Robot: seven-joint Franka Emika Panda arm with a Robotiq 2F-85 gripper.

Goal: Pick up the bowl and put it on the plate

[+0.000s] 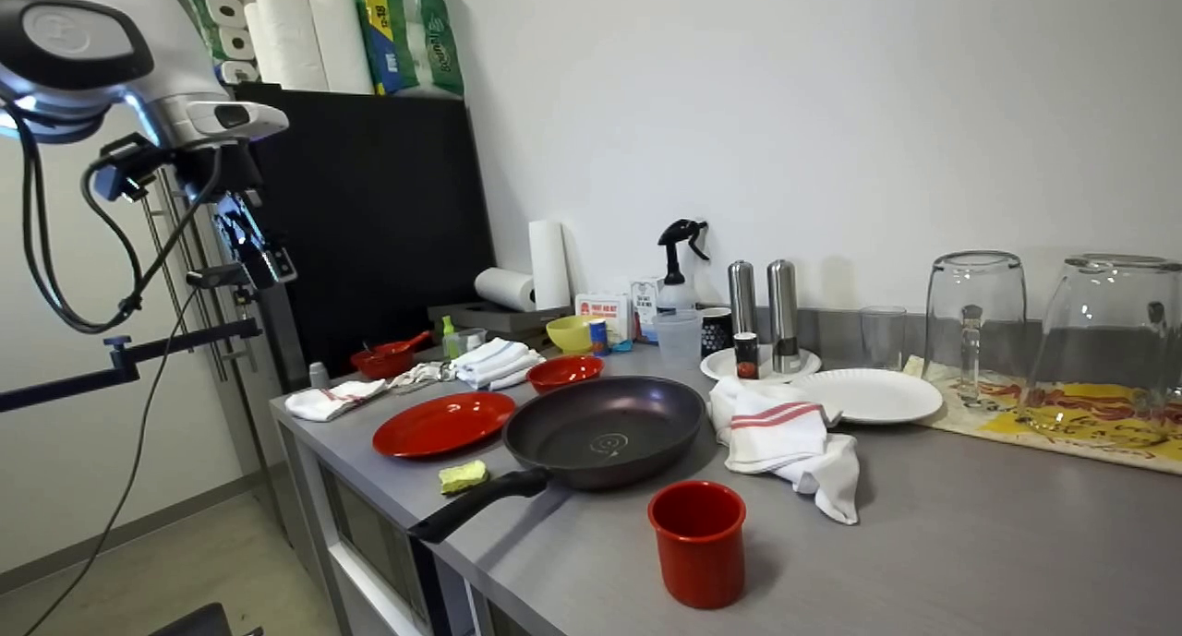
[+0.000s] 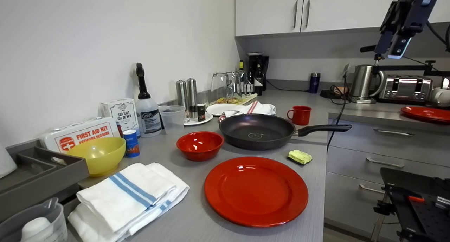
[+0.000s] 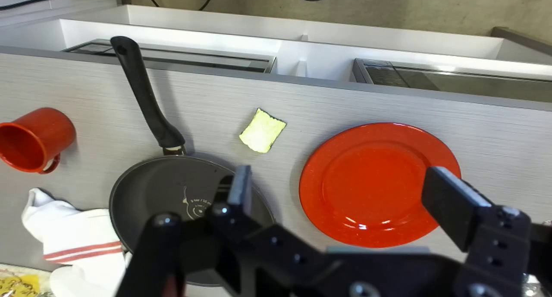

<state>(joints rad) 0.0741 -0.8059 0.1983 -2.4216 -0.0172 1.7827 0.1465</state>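
- Bowl, red and glossy, stands upright on the gray counter, just beside the black frying pan.
- Red plate lies flat near the bowl, a strip of counter between them.
- Yellow sponge lies between pan and plate, toward the counter's edge.
- White towels with blue stripes lie folded near plate and bowl.
- Red mug stands near the pan.
- Gripper hangs in the air well above the counter, jaws spread wide.
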